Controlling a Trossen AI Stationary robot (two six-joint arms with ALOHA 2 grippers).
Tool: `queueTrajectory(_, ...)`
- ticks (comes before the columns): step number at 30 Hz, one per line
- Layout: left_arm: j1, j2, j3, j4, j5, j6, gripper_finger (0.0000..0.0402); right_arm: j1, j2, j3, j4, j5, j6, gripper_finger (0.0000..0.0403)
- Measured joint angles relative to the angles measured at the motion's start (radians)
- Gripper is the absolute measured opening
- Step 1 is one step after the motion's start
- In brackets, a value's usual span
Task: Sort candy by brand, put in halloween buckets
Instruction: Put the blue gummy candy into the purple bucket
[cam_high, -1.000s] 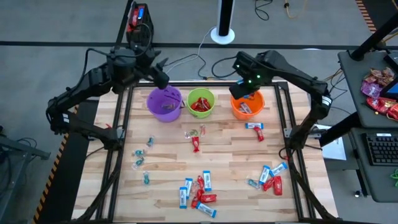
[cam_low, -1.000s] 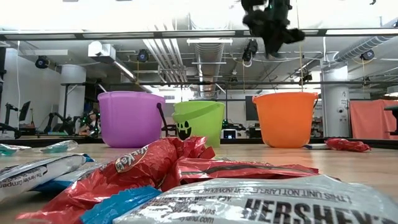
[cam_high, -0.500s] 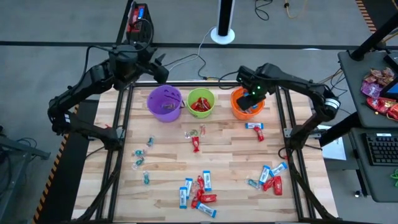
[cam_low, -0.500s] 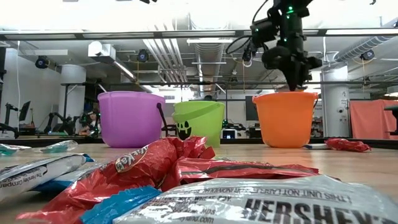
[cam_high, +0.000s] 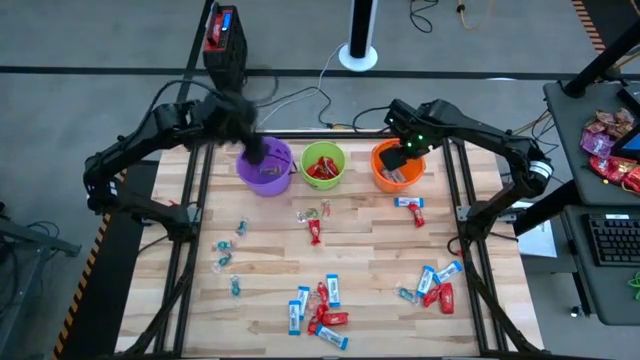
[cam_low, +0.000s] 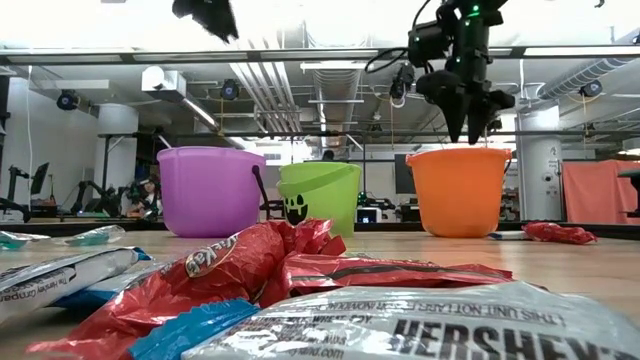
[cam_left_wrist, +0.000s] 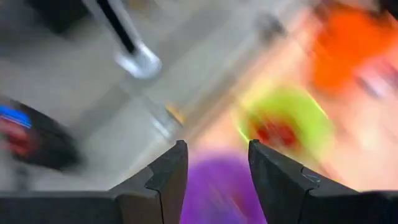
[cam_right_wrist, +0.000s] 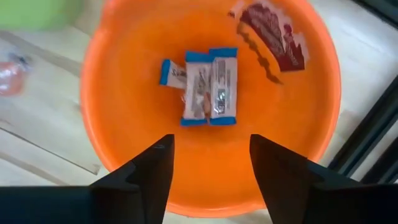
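A pale wooden plank surface sits inside a black metal frame on a grey floor. Beyond the surface's far edge, a round white base with a dark upright post stands on the floor, and thin cables trail from it towards the frame. Near the far left corner stands a dark box with a red and blue top. Past the right edge, a dark side desk carries a pile of red-pink bags and a black keyboard. At table-top height, the room behind shows ceiling pipes and white columns.
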Motion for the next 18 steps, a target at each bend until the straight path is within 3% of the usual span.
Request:
queueTrajectory(3, -0.014, -0.010, -0.014, -0.305, 0.290, -0.120, 0.0152, 0.001, -0.007, 0.015, 0.020, 0.000, 0.018, 0.0202)
queueTrajectory(5, -0.051, -0.026, -0.058, -0.448, 0.374, -0.245, 0.0152, 0.007, -0.009, 0.025, 0.034, 0.000, 0.036, 0.0200)
queueTrajectory(11, -0.221, -0.168, -0.342, -0.198, 0.375, -0.562, 0.0152, 0.047, -0.009, 0.032, 0.117, -0.003, 0.075, 0.0196)
queueTrajectory(16, -0.284, -0.177, -0.609, -0.170, 0.316, -0.779, 0.0153, 0.099, -0.009, 0.032, 0.164, -0.003, 0.113, 0.0196)
queueTrajectory(18, -0.300, -0.173, -0.707, -0.105, 0.306, -0.795, 0.0153, 0.115, -0.009, 0.032, 0.188, -0.001, 0.139, 0.0196)
